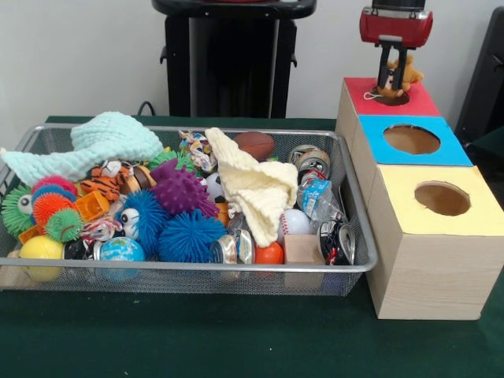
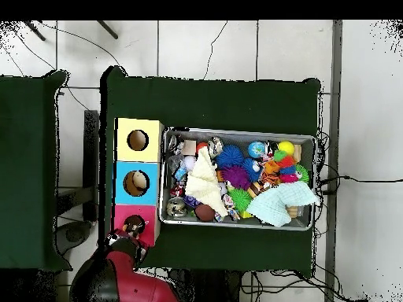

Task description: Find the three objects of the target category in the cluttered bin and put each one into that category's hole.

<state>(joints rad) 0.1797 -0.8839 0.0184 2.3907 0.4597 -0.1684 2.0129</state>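
Plush toy (image 1: 407,76) in end effector (image 1: 393,85).

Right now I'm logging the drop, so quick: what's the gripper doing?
Gripper: shut on a small brown plush toy, held just above the red box's hole.

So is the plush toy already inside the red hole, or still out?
Out, not yet dropped: the plush toy hangs in the gripper just above the red hole.
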